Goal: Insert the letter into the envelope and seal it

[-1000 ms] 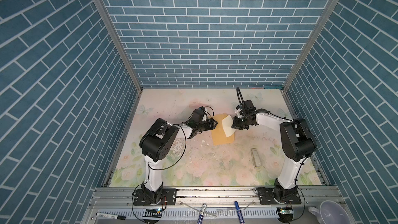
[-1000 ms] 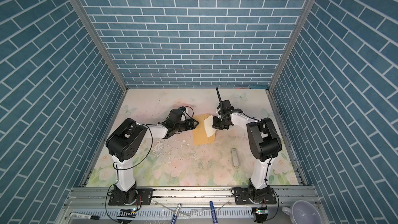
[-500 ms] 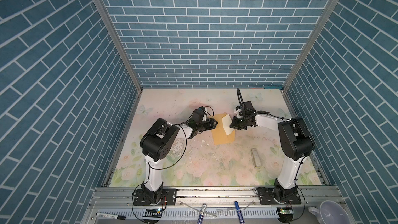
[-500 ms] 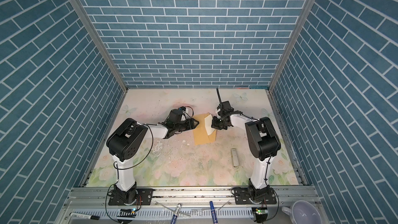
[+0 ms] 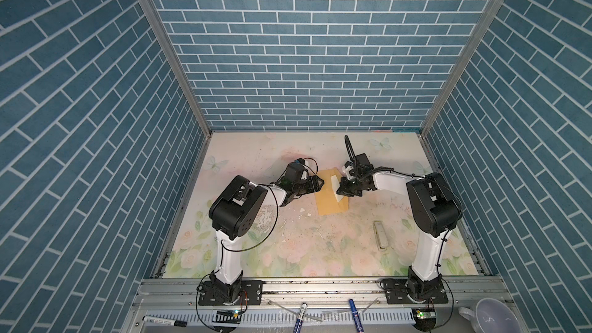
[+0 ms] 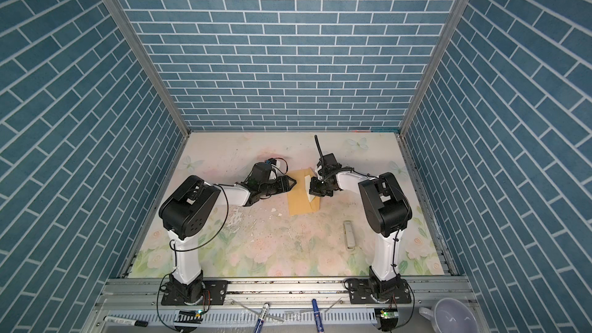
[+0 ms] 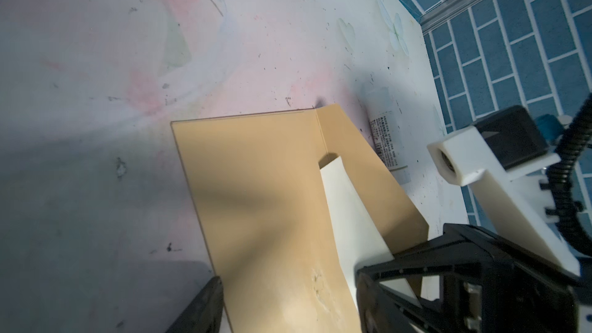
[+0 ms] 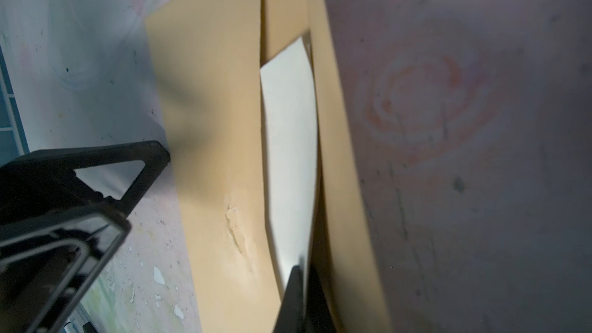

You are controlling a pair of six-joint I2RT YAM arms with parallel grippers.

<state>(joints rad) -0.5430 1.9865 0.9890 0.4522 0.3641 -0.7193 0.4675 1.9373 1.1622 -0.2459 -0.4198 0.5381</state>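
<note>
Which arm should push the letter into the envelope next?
Right, probably. The right jaws are shut on the letter, which is partly in the open mouth of the envelope. The left jaws stand open at the envelope's edge, holding nothing.

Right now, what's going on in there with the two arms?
The right claw is shut on the pale letter and holds it tilted, its far end in the open mouth of the envelope. The envelope lies flat on the table with its flap open. The letter is partly inside. The left claw is open beside the envelope's left edge; whether it touches the paper is unclear.
</note>
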